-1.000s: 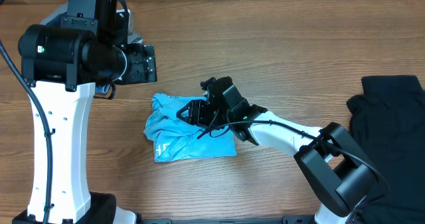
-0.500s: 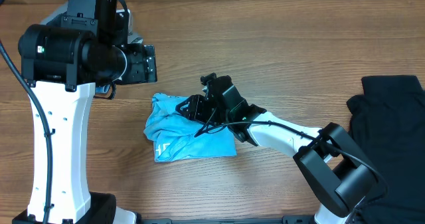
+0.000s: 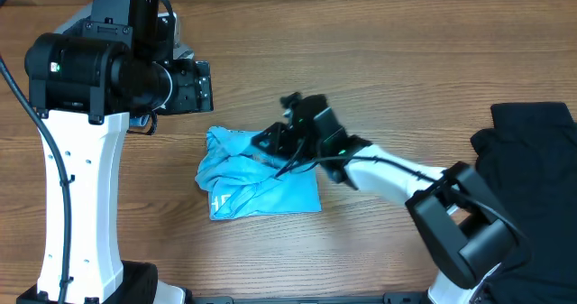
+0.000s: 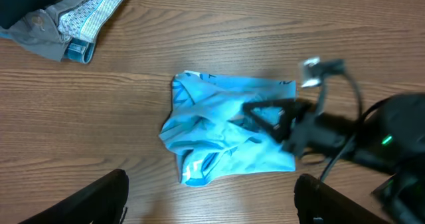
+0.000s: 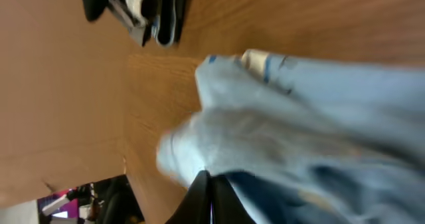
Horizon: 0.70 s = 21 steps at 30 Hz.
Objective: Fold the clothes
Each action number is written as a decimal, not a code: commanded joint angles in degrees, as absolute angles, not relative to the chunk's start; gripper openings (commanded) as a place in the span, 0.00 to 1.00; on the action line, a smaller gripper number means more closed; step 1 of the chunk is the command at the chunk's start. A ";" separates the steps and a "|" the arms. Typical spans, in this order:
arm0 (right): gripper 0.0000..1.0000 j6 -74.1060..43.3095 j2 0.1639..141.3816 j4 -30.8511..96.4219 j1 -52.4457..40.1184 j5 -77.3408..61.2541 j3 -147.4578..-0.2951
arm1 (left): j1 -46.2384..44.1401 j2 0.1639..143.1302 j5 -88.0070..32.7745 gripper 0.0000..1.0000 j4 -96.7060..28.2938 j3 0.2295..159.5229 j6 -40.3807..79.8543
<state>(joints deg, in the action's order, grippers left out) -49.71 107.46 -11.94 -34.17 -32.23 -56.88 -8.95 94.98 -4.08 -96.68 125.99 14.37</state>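
The clothes here are a light sky-blue T-shirt (image 3: 242,185), crumpled on the wooden table (image 3: 406,69) left of centre; it also shows in the left wrist view (image 4: 212,134). My right gripper (image 3: 264,142) is low over the shirt's upper right part, its jaws pressed together. In the right wrist view the pale fabric (image 5: 299,117) bunches up into the closed fingertips (image 5: 211,181). High at the back left, my left gripper (image 3: 203,86) hangs open, well above the shirt, with nothing between its dark fingers (image 4: 99,197).
A black garment (image 3: 532,151) lies at the table's right edge. A grey garment with a patterned band (image 4: 66,18) sits at the back left, mostly hidden under the left arm in the overhead view.
My right gripper has closed on the shirt's fabric and shifted slightly up and back, pulling the cloth with it. The left arm has not moved.
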 commanded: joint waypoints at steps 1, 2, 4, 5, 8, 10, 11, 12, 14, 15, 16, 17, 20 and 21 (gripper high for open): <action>0.04 -45.17 105.54 -11.88 -29.36 -38.68 -58.28 | -8.93 94.59 -4.40 0.84 -96.79 126.87 13.21; 0.04 -44.49 105.27 -11.62 -27.99 -39.70 -58.28 | -8.93 94.59 -4.29 0.84 -96.79 126.87 13.23; 0.04 -44.45 105.10 -11.44 -25.47 -41.71 -58.28 | -8.93 94.59 -4.12 0.84 -96.79 126.87 13.21; 0.17 -44.07 105.10 -11.29 -24.05 -42.70 -58.28 | -8.93 94.59 -4.05 0.84 -96.79 126.87 12.95; 0.36 -41.41 105.10 -8.64 -20.99 -44.77 -58.28 | -8.93 94.59 -4.05 0.84 -96.79 126.87 12.34; 0.34 -40.01 105.10 -4.93 -19.11 -46.41 -58.28 | -8.93 94.59 -4.05 0.84 -96.79 126.87 12.34; 0.33 -39.00 105.10 -2.90 -18.57 -47.20 -58.28 | -8.93 94.61 -4.08 0.84 -96.82 126.87 12.36; 0.32 -38.02 105.10 -1.02 -18.46 -48.18 -58.28 | -8.93 94.59 -4.08 0.84 -96.79 126.87 12.36; 0.31 -35.38 105.10 2.35 -18.68 -49.98 -58.28 | -8.93 94.61 -4.08 0.84 -96.82 126.87 12.16; 0.30 -34.09 105.10 4.29 -19.29 -50.74 -58.28 | -8.93 94.59 -4.03 0.84 -96.79 126.87 12.05; 0.29 -32.88 105.10 6.79 -20.23 -50.96 -58.28 | -8.93 94.59 -4.03 0.84 -96.79 126.85 11.70; 0.28 -32.03 105.10 8.75 -21.21 -50.89 -58.28 | -8.93 94.61 -4.01 0.86 -96.79 126.85 11.66; 0.28 -28.51 105.10 14.74 -25.80 -50.92 -58.28 | -8.93 94.59 -4.03 0.87 -96.79 126.85 11.55; 0.28 -27.99 105.10 15.79 -27.31 -50.81 -58.28 | -8.93 94.59 -4.01 0.88 -96.79 126.85 11.55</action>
<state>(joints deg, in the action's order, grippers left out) -33.04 106.87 14.37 -23.16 -48.71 -57.30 -8.95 94.98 -4.03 -96.71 125.99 13.04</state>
